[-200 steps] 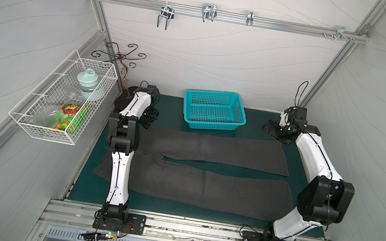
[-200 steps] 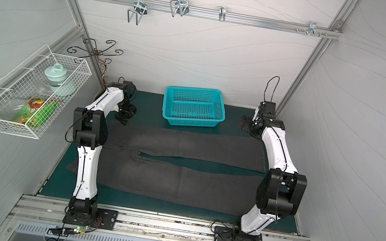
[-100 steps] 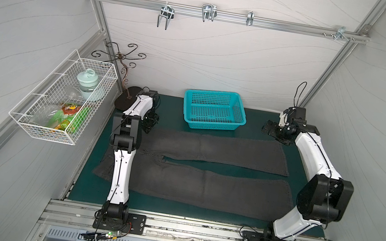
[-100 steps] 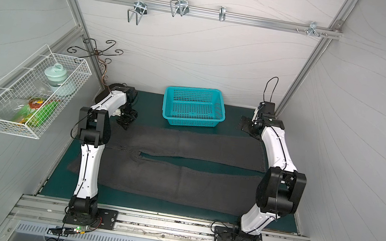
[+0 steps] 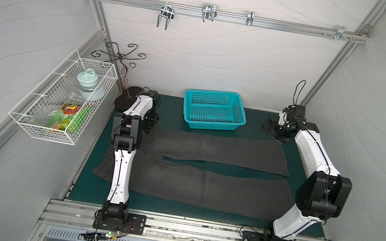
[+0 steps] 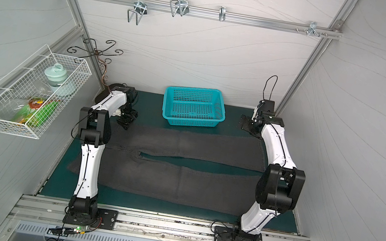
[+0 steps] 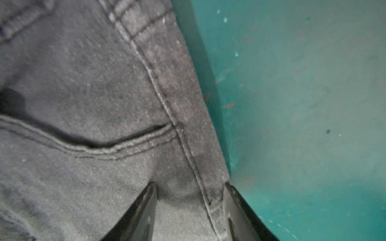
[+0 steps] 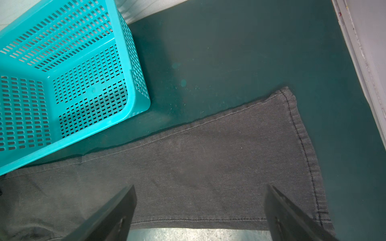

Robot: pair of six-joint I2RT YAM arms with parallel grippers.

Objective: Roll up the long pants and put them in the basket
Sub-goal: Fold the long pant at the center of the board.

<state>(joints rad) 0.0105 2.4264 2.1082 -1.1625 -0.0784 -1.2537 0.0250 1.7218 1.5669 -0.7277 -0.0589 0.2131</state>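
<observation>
Since a second ago the left hand (image 5: 150, 124) has edged lower toward the waist end of the long pants (image 5: 202, 186), while the right arm has kept its place. Left arm: base on the front rail (image 5: 194, 230), lower link rising steeply to a raised elbow, white forearm reaching to the far left corner of the desk (image 5: 252, 125), wrist bent down so the hand points at the cloth. In the left wrist view its fingers (image 7: 144, 208) stand a moderate way apart, one over the grey fabric, the other at the stitched outer edge where cloth meets the green desk surface; nothing is pinched between them. Right arm: base on the same rail, elbow high at the near right, forearm stretched toward the far right corner; the right hand (image 5: 274, 132) hangs spread wide near the hem of the far leg, holding nothing. The pants lie flat and unrolled across the desk, waist to the left, both legs running right, the far leg just beside the teal basket (image 5: 214, 111)
</observation>
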